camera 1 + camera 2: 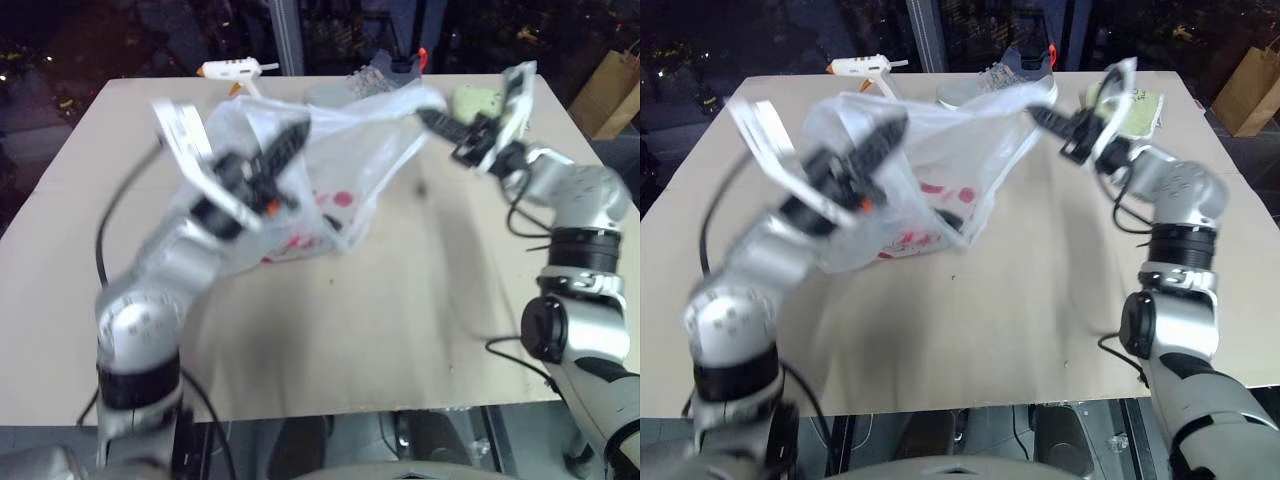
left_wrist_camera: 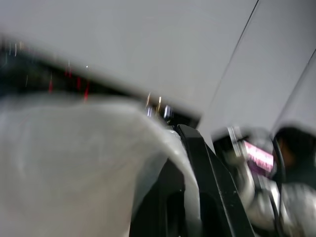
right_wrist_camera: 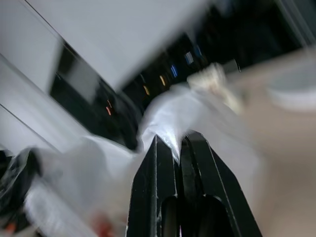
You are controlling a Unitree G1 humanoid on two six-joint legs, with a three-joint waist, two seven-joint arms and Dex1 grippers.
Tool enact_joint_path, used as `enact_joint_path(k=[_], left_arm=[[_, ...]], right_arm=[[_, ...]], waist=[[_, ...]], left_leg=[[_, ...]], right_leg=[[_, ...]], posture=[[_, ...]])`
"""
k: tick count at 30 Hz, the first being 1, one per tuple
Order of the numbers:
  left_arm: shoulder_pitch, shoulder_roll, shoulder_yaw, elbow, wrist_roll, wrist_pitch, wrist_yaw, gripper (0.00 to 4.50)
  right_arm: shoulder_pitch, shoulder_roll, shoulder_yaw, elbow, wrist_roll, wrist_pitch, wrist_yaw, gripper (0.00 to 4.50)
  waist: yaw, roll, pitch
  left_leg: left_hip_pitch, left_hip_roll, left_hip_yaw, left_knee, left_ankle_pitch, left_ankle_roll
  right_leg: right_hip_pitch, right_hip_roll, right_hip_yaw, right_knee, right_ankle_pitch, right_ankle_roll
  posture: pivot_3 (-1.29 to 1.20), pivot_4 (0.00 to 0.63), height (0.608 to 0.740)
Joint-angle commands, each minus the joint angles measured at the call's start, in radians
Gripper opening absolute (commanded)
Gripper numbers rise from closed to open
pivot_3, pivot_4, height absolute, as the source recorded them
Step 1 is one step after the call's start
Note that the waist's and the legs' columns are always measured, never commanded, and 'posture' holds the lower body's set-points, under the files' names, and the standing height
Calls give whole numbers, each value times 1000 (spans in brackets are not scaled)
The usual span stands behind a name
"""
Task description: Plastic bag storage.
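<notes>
Both my pincers are clamped on the plastic bag (image 1: 340, 150): left pincer (image 1: 292, 140) and right pincer (image 1: 432, 118) stretch crinkly translucent film above the matte worktop (image 1: 380, 300).

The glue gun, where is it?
The glue gun lies at the table's far edge on the robot's left, behind the plastic bag and left of the grey shoe.

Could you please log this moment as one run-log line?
stage: lifting | left pincer: shut on plastic bag | right pincer: shut on plastic bag | bag: stretched between both, bottom on table
</notes>
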Motion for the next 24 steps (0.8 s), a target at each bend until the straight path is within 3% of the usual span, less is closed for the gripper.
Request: enact_joint_path(k=[1, 3, 6, 11, 12, 14, 18, 21, 23, 24], left_arm=[[-120, 22, 77, 66, -68, -25, 54, 0], [-201, 37, 110, 154, -68, -34, 68, 0], [-204, 51, 116, 202, -27, -25, 50, 0], [-131, 78, 123, 246, 56, -13, -38, 0], [-104, 89, 127, 248, 65, -5, -63, 258], [-57, 112, 140, 244, 54, 21, -112, 754], [98, 222, 195, 166, -4, 114, -244, 2424], [221, 311, 337, 143, -83, 163, -315, 3794], [341, 370, 450, 136, -97, 201, -379, 4452], [424, 396, 520, 129, -90, 225, -419, 4452]], right_arm=[[-44, -58, -88, -56, 92, 14, -54, 43], [-52, -98, -126, -65, 121, 10, -81, 43], [-44, -122, -145, -81, 142, -6, -106, 798], [-22, -173, -184, -96, 186, -16, -130, 3233], [-5, -181, -180, -115, 198, -1, -123, 3822], [40, -195, -159, -161, 217, 24, -101, 4466], [189, -253, -76, -274, 209, 75, -46, 4500], [329, -326, 5, -360, 160, 80, -1, 4500], [423, -366, 62, -401, 88, 36, 7, 4500], [505, -370, 93, -438, 34, -33, 27, 4500]], waist=[[-4, 0, 0], [-2, 0, 0], [-1, 0, 0], [-2, 0, 0], [-2, 0, 0], [-3, 0, 0], [-10, 0, 0], [-18, 0, 0], [-24, 0, 0], [-25, 0, 0]], left_leg=[[0, 0, 1, -1, 0, 0], [-3, 0, 0, -1, 2, -3], [-7, 0, 1, -1, 2, -4], [-7, 0, 2, -2, 2, -4], [-6, 0, 3, -2, 2, -4], [-6, 0, 3, -2, 2, -4], [-5, 0, 3, -1, 2, -4], [-6, 0, 3, -1, 2, -3], [-5, 1, 3, -1, 2, -3], [-5, 1, 3, -1, 0, 0]], right_leg=[[0, 0, 0, -2, 0, 0], [-1, 0, -1, -2, 0, 0], [-6, -1, -1, -1, 0, 0], [-6, -1, 0, -1, 0, 0], [-6, -1, 1, -2, 0, 0], [-6, 0, 1, -2, 0, 0], [-6, 0, 2, 0, 0, 0], [-6, -1, 2, 0, 0, 0], [-6, -1, 2, 0, 0, 0], [-7, 0, 2, -1, 0, 0]], posture=[[0, 150, 740], [0, 150, 740], [0, 150, 740], [0, 150, 740], [0, 150, 740], [0, 150, 740], [0, 150, 740], [0, 150, 740], [0, 150, 740], [0, 150, 740]])
